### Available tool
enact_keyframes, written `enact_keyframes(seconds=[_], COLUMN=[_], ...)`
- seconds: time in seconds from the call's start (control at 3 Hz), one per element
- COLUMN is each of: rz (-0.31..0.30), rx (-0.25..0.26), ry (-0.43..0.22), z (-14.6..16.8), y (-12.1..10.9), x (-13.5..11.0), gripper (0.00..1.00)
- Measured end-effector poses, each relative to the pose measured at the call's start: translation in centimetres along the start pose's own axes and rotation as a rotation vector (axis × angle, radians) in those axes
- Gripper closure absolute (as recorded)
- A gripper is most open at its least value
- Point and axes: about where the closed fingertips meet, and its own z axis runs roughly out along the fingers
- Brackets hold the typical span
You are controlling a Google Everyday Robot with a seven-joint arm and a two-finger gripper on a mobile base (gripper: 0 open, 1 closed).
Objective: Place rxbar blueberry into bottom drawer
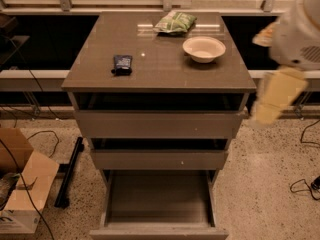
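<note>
Jaws: apart. The gripper [272,101] hangs off the cabinet's right side, high above the top drawer front and well apart from the bar.

Cabinet [160,74]: the two upper drawers are shut. Bottom drawer [159,199] is out and its floor is bare, so it's ready to receive. The two upper drawer fronts overhang its rear part.

On top, the green bag [175,22] is back-centre and the bowl [204,48] sits right of centre, near the bag. The rxbar blueberry [122,63] lies flat on the left side toward the front, long axis roughly front-to-back, with nothing touching it.

My read: pick not started, and the reach comes first.
- Cross from the right along the front half of the top, passing in front of the bowl.
- Come down vertically and pinch across the bar's short width. The wrapper is thin, so get right down to the surface or it slips.
- Lift clear, carry forward past both upper fronts, then lower.
- Release over the front half of the bottom drawer, low, so it doesn't bounce out.
</note>
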Motion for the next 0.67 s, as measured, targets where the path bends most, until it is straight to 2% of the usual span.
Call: enact_keyframes(seconds=[0.33,0.67], rz=[-0.039,-0.076], rx=[0.016,0.010], ry=[-0.054,-0.147], z=[1.3,3.5], y=[-1.0,-3.2], x=[-3.4,-7.1], gripper=[0.00,0.00])
